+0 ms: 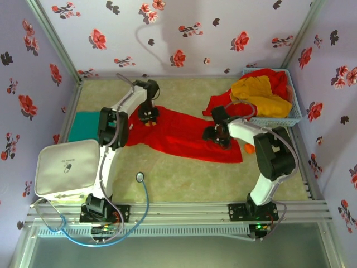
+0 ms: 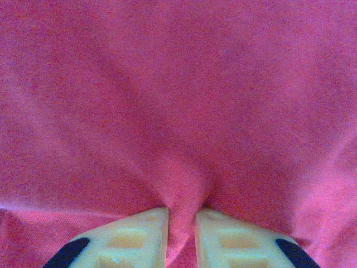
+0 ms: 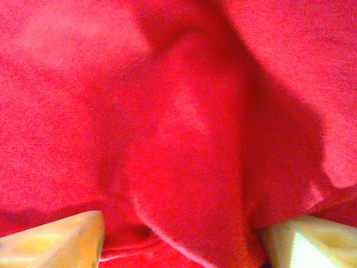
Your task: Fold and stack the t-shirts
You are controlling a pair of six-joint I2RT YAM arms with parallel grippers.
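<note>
At the near left corner lies a white pad (image 1: 67,164) with a small dark mark that is too small to read. No other writing is legible.

Beyond it, a red t-shirt (image 1: 178,137) is spread in a long band across the middle of the table (image 1: 184,178). Both arms reach down onto it and hide parts of it. In the left wrist view, the left gripper (image 2: 181,218) is clenched on a raised ridge of this red cloth, its pale fingers (image 2: 134,240) nearly together. In the right wrist view, the right gripper (image 3: 181,234) stands released. Its fingers are wide apart at the frame's lower corners, and a loose fold bulges between them.

A small orange object (image 1: 249,148) beside the right arm is hard to make out. A teal t-shirt (image 1: 83,125) lies at the left edge, partly covered by the left arm.

At the far right, a pale blue mesh basket (image 1: 273,119) holds a crumpled mustard-yellow t-shirt (image 1: 256,92) over another red shirt (image 1: 279,78).
</note>
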